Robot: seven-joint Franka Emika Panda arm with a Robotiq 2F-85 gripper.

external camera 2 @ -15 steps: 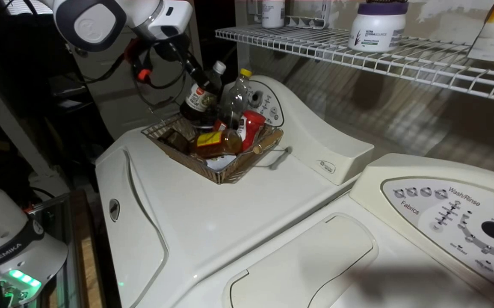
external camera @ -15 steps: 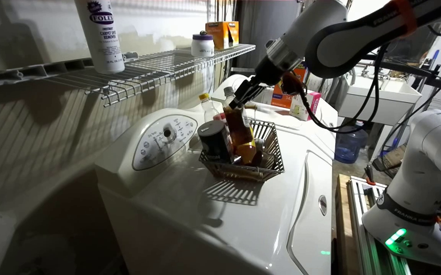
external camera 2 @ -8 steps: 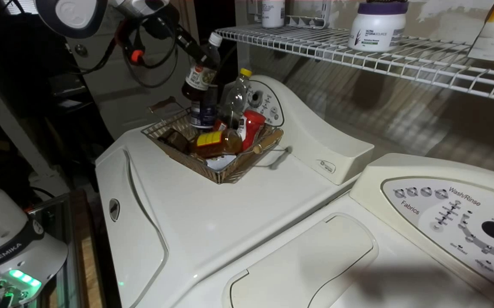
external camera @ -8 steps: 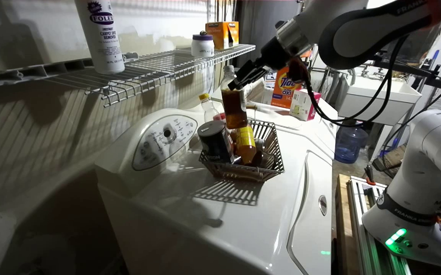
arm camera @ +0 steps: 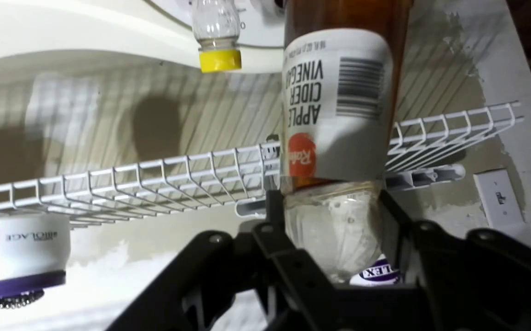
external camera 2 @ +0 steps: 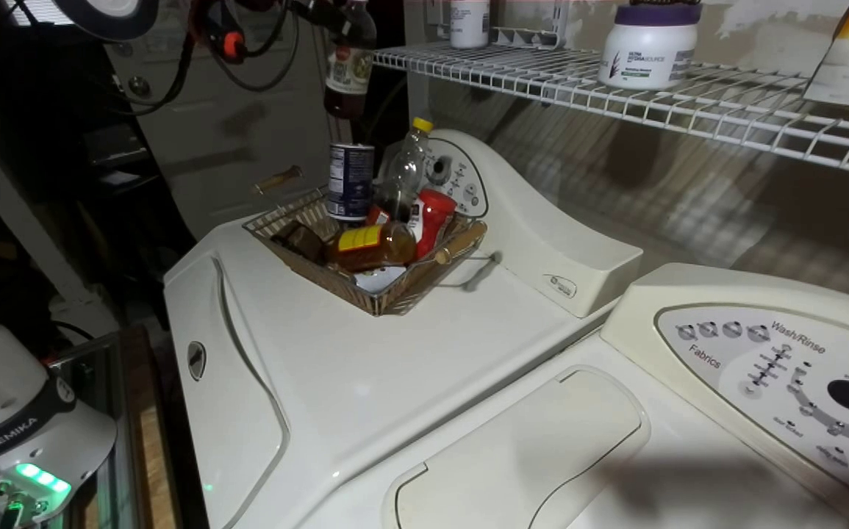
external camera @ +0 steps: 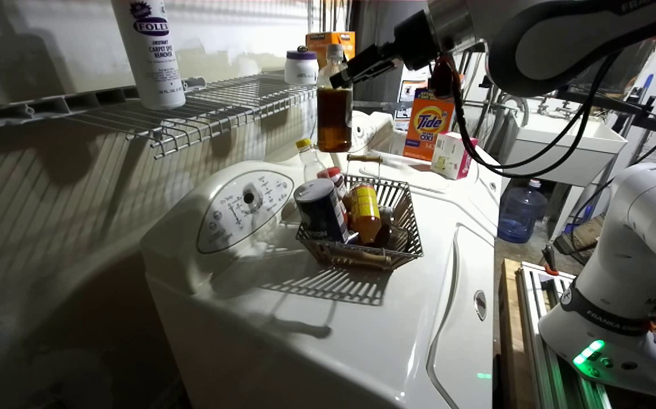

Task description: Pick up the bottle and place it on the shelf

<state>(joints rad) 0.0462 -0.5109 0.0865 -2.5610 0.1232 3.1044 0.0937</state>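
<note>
In the wrist view, the upper edge cuts off the base of the bottle (arm camera: 339, 105); the gripper (arm camera: 332, 216) covers its top. The bottle conceals part of the shelf (arm camera: 114, 180). The left edge crops the jar (arm camera: 24, 243). In an exterior view, the bottle partly conceals the orange box (external camera: 318, 41); most lettering on the control panel (external camera: 242, 213) is illegible.

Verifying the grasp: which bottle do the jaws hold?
The amber apple cider vinegar bottle, held in midair; the yellow-capped bottle and yellow-labelled bottle sit in the basket, the Folex bottle on the shelf.
</note>
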